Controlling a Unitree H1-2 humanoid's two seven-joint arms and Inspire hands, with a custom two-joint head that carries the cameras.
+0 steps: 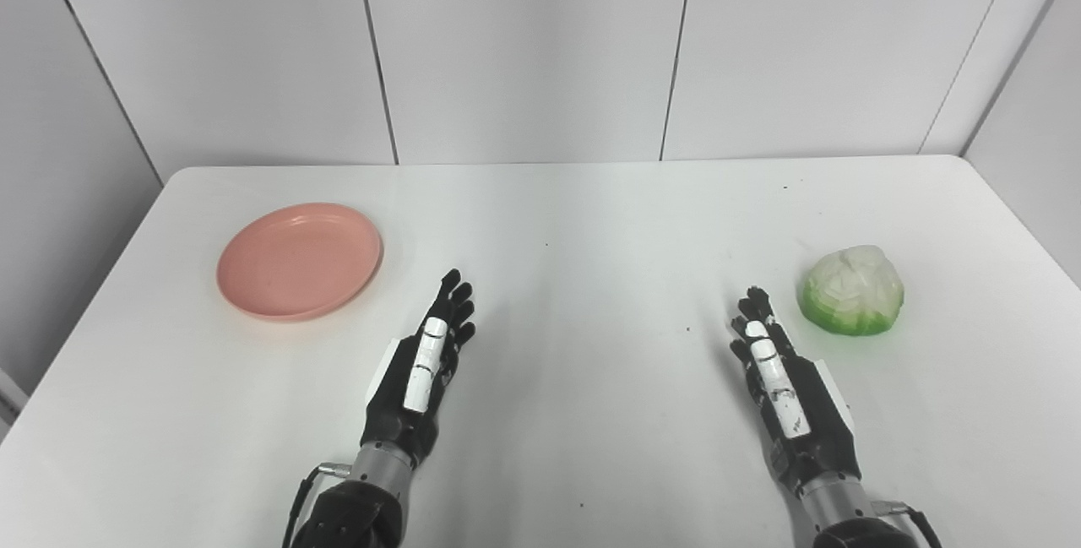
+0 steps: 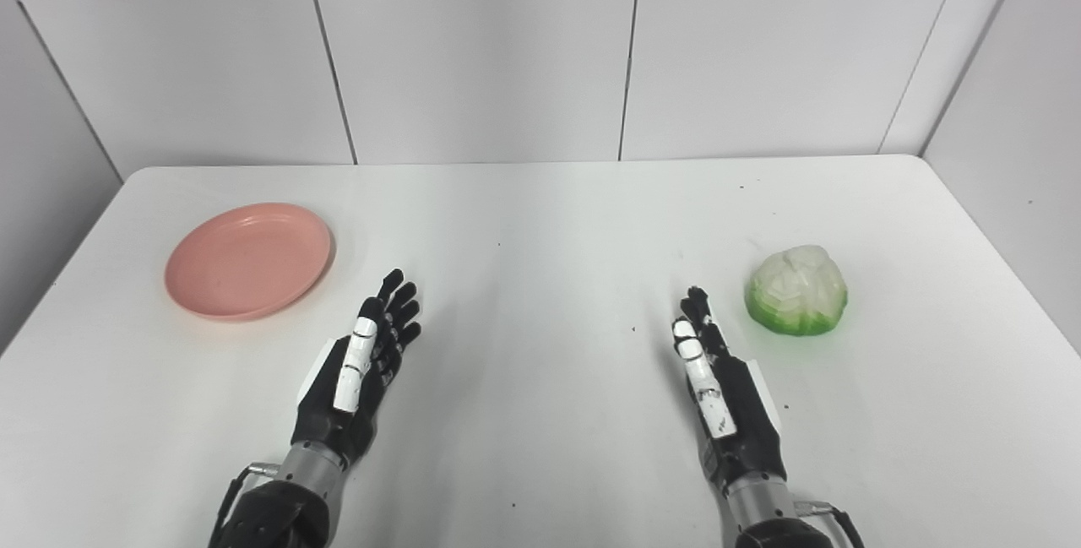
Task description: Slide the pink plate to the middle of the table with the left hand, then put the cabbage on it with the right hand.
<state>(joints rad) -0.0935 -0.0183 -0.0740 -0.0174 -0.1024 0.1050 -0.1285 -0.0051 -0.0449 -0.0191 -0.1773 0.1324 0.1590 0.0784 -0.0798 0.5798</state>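
The left robot hand [image 1: 426, 362] rests low over the white table [image 1: 574, 227], fingers stretched forward and slightly apart, holding nothing. The right robot hand [image 1: 781, 383] mirrors it on the other side, also empty with fingers extended and spread. Ahead and to the left of the left robot hand, near but not touching, sits the pink plate [image 1: 300, 261], a shallow round dish close to the table's left edge. Just beyond and to the right of the right robot hand lies the cabbage [image 1: 853, 290], pale on top and green at its base. Nothing appears to have begun. For the first step, the left robot hand would likely do best to reach past the plate's far-left rim, press lightly, and draw it steadily toward the bare centre without tipping it.
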